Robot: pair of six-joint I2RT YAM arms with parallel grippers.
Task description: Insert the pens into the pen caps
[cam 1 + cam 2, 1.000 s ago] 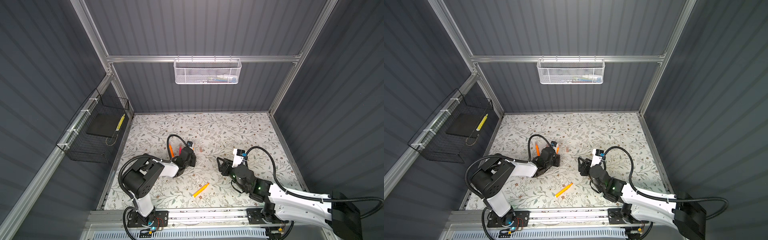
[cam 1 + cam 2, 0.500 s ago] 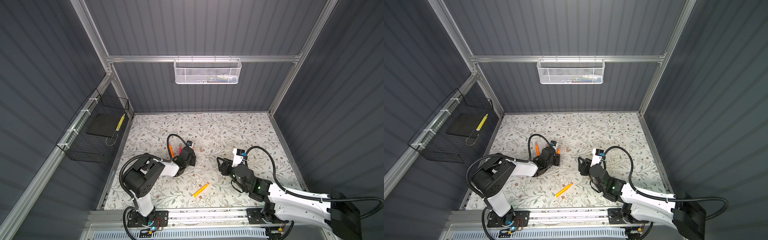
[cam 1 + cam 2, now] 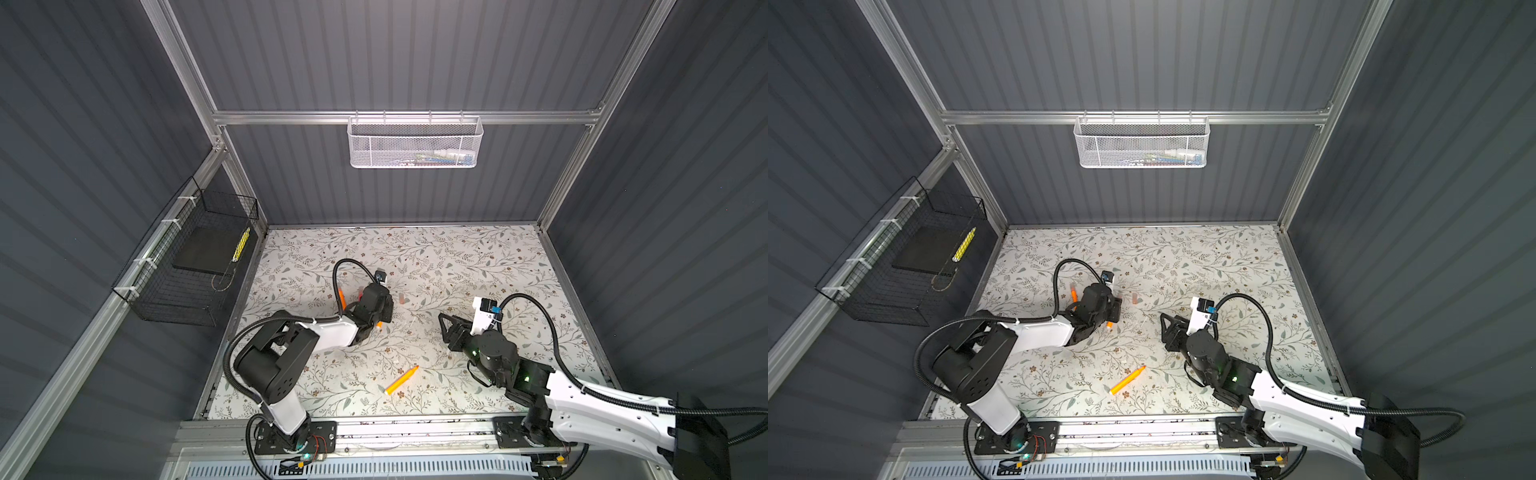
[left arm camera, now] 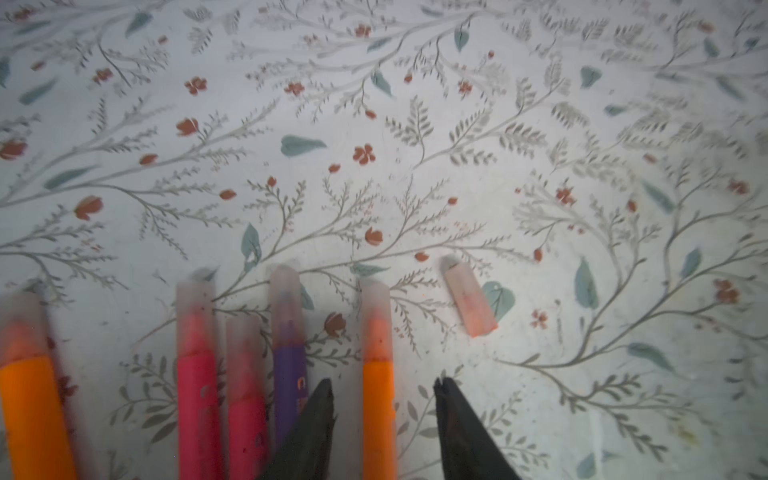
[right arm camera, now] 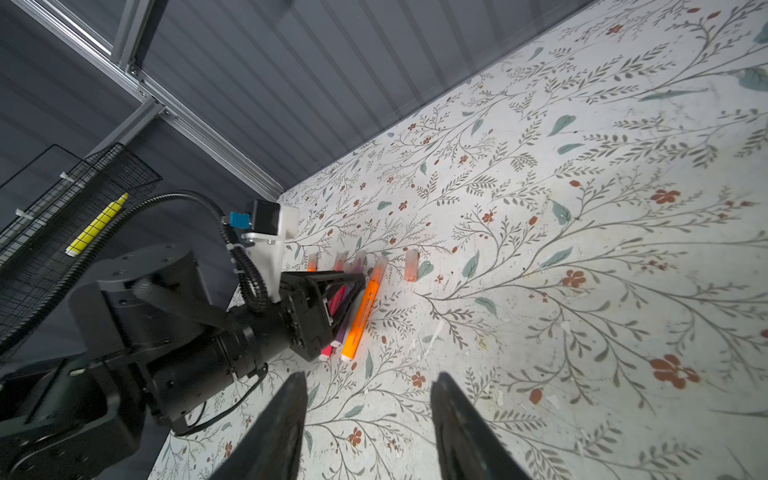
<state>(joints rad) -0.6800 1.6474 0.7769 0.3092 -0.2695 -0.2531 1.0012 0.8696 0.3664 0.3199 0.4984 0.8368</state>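
Pens, front to back. One uncapped orange pen lies alone on the floral desk at about 6 o'clock from the middle, tip aimed toward 2 o'clock, exactly where it lay a second ago. Past it, at 4 o'clock, the right hand hovers over bare desk, jaws moderately apart with nothing between them, pointing toward 10 o'clock; it has not shifted either. At 9 o'clock from the middle the left hand sits low over a row of five capped pens. A second ago its jaws were shut; now they stand narrowly apart, one on each side of a capped orange pen, with desk showing in both gaps, so that pen lies free. The left hand itself has risen a little. Next along the row lie a purple pen, a pink pen, a second pink pen and another orange pen, each with a cloudy cap over its tip, caps toward 12 o'clock. One loose pen cap lies just off the row, at 3 o'clock from the left hand, touching nothing. Farthest back, at 12 o'clock, a white mesh basket hangs on the wall.
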